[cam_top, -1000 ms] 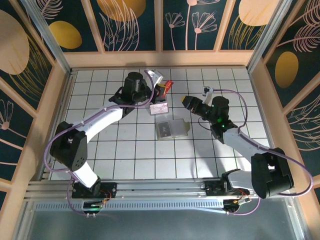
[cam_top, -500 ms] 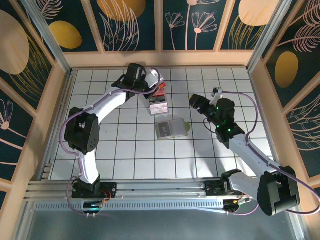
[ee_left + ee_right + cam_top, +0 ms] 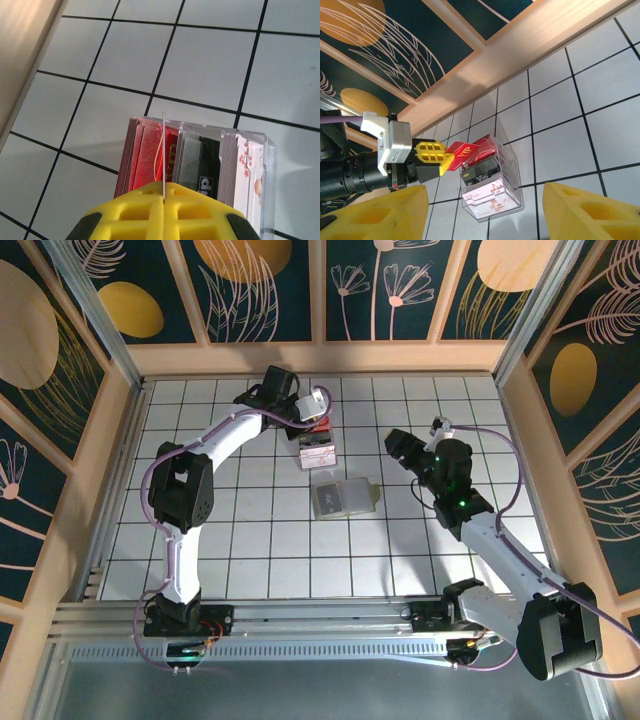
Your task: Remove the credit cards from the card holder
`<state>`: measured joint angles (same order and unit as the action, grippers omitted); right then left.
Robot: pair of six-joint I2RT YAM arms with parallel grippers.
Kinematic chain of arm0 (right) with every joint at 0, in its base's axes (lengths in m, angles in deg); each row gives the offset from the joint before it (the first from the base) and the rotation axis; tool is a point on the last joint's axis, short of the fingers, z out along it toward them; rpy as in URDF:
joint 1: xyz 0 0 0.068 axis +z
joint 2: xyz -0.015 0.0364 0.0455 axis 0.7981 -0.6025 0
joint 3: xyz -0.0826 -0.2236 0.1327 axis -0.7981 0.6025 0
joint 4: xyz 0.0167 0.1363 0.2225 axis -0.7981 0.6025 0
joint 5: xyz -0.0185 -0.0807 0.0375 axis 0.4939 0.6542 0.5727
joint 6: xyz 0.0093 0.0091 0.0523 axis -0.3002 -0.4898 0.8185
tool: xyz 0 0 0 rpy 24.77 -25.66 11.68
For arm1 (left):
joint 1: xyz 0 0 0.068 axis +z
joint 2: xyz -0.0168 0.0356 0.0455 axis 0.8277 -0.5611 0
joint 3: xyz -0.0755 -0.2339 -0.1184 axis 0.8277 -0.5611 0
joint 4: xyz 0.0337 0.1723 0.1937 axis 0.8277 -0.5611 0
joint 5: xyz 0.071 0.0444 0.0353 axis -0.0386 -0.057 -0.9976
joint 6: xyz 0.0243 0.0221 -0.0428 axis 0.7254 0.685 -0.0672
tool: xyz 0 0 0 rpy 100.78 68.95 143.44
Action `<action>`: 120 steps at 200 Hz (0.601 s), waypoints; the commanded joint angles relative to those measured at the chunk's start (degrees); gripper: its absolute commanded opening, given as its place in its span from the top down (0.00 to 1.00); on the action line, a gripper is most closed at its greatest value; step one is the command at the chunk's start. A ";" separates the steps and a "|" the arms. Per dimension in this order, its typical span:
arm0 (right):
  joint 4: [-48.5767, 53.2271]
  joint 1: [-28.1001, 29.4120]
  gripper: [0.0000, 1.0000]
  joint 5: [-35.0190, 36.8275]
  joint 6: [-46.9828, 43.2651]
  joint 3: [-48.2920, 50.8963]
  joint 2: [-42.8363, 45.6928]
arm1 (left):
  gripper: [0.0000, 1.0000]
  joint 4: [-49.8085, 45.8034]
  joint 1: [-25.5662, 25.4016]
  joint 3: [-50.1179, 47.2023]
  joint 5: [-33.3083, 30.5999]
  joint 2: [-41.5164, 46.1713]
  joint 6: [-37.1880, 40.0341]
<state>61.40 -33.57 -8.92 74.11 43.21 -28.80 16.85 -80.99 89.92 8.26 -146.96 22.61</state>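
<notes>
We're over the clear box [image 3: 514, 169] now, and the left gripper [image 3: 163, 187] has its yellow jaws pressed together on a red card [image 3: 465, 150]. From the left wrist we see that card edge-on as a thin line [image 3: 163, 142] rising out of the seam between the two fingers. The right wrist view gives us its face: red, tilted, one corner pinched, hanging just above the box's open top. We can't tell whether its lower edge touches the cards below.

In the box we count a red-brown stack [image 3: 136, 155] at one end, a dark card [image 3: 200, 167] in the middle and a white flowered card [image 3: 247, 167] at the other end, all standing on edge.

The right gripper [image 3: 398, 446] hovers to the right of the box, well clear of it. Its yellow fingers [image 3: 385, 212] stand wide apart with nothing between them, touching nothing.

The card holder [image 3: 368, 496] lies open and flat on the tiled table [image 3: 250, 530], just on the near side of the box and apart from it. There's a dark rectangle in its left half, and neither gripper is on it.
</notes>
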 commanded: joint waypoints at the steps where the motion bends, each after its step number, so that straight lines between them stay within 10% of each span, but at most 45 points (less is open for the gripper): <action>1: 0.98 0.17 0.38 2.13 -0.69 -0.44 1.66 | 1.00 -2.35 0.34 1.99 0.68 -1.80 5.02; 120: 1.29 0.31 0.40 1.96 0.68 -0.20 1.41 | 1.00 -5.39 1.04 8.69 -0.25 -7.59 8.46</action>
<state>63.34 -33.57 -8.53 74.37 43.21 -28.25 13.68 -80.49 96.46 7.86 -153.10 28.63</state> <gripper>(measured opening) 0.607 0.044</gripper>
